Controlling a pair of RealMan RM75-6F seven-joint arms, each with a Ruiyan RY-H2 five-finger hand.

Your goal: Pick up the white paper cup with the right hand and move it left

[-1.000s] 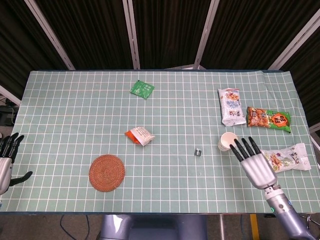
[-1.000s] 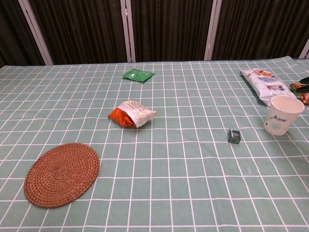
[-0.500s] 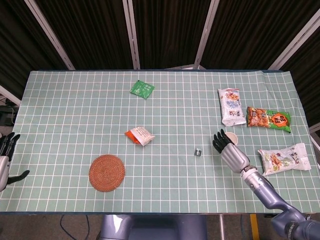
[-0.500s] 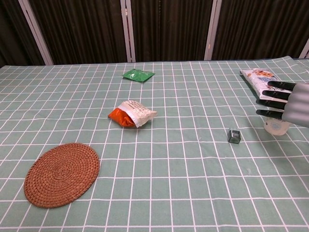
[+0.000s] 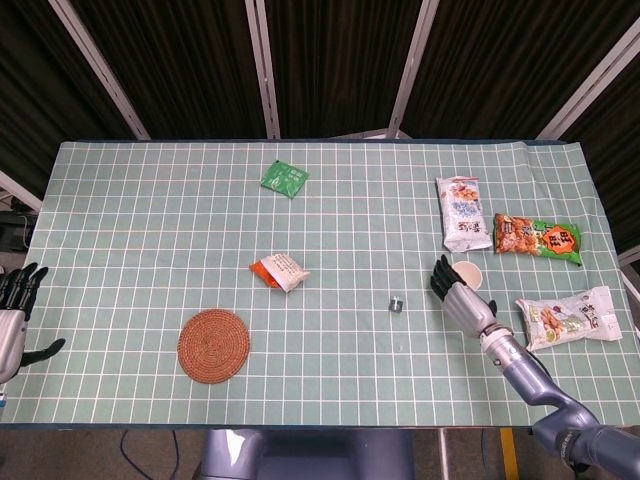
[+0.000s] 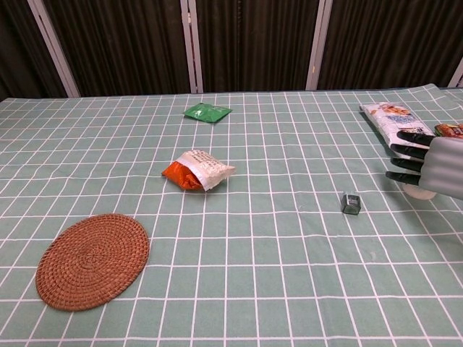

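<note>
Green gridded cloth with white lines covers the bench (image 5: 150, 200). At its far left edge, about nine o'clock, the left robot hand (image 5: 12, 310) is cut off by the head view's border; its dark fingers stand apart and hold nothing. Next comes a round woven rattan coaster (image 5: 213, 345), coiled in rings, at seven o'clock. Above it lies a crumpled orange-and-white snack packet (image 5: 279, 271), and at eleven o'clock a flat green foil sachet (image 5: 285, 179); their printing is too small to read. Just right of centre sits a small dark cube (image 5: 396, 304) with a pale mark that cannot be made out. At three o'clock the right robot hand (image 5: 459, 295), grey shell with black fingers, is open at the left side of the white paper cup (image 5: 468, 274); only the cup's open rim shows from the head, and only its base (image 6: 419, 191) shows under the palm in the chest view. Farther right lie a white glossy snack bag (image 5: 462, 213), an orange-and-green one (image 5: 537, 238) and a clear-and-white one (image 5: 570, 317), lettering illegible.
</note>
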